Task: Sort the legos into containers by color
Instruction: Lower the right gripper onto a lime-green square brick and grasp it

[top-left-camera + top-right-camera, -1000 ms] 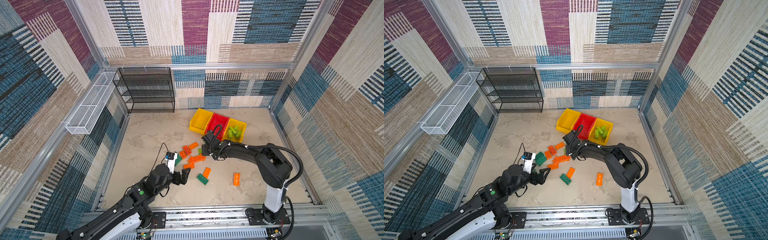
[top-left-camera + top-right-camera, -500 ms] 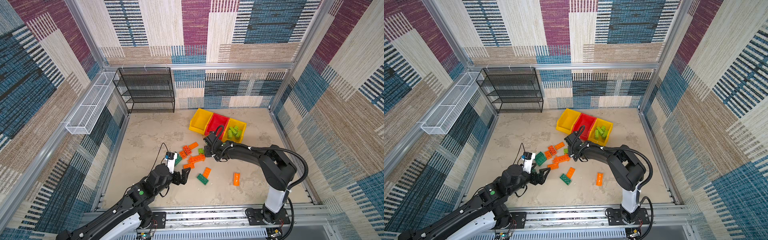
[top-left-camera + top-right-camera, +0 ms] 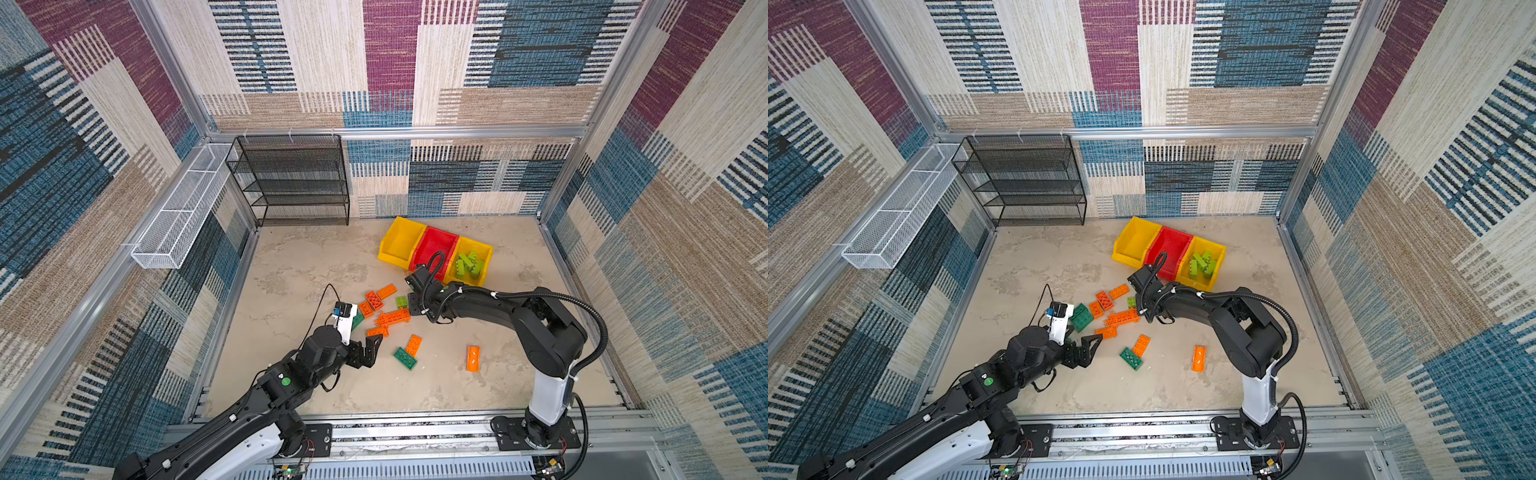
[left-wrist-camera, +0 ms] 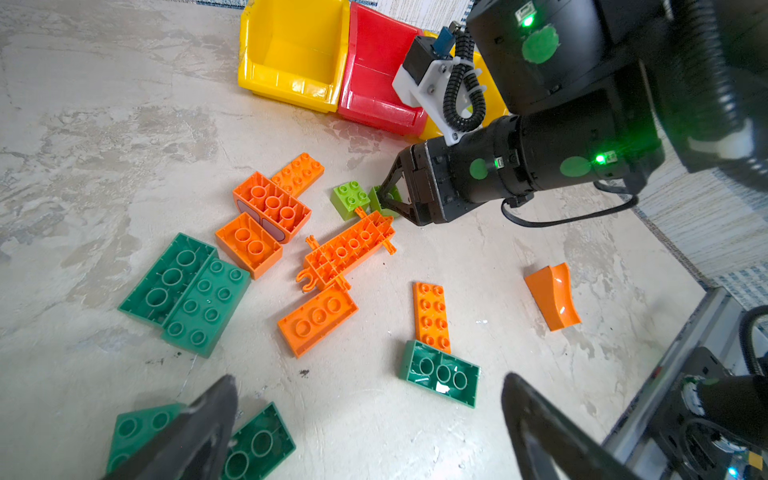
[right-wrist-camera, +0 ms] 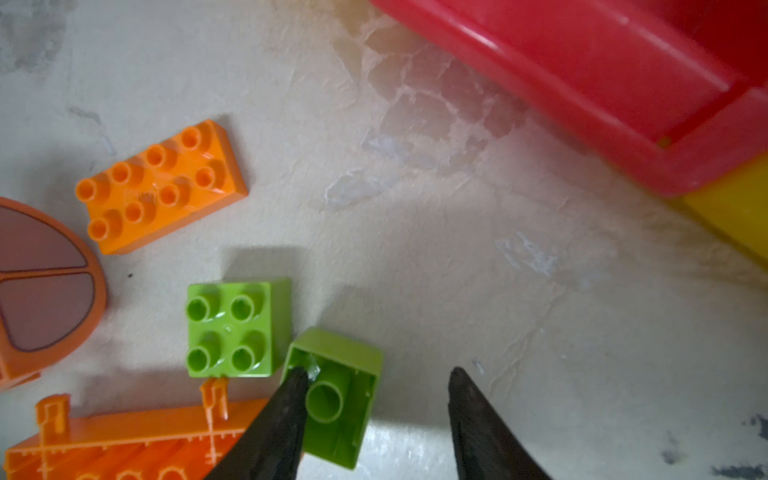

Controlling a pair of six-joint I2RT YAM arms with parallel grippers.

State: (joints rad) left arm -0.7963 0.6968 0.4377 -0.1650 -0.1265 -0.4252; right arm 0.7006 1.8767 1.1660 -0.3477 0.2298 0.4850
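right pincer: our right gripper (image 5: pixel 376 372) is not yet clenched; its jaws straddle an overturned lime brick (image 5: pixel 340 399), one fingertip (image 5: pixel 291 395) touching its hollow edge, the other clear of it.
why there: we judge lime goes next, since the right yellow bin (image 3: pixel 478 244) at the far side already holds lime bricks (image 3: pixel 467 264).
left pincer: our left gripper (image 3: pixel 368 351) hangs released and wide over the near dark green bricks (image 4: pixel 257 446), out of the way, we think.
task things: orange legos (image 3: pixel 392 318) lie loose mid-floor; the red bin (image 3: pixel 436 241) and left yellow bin (image 3: pixel 399 241) look empty.
views: only the wrist views show the finger gap; in both top views the gripper mostly covers that brick.
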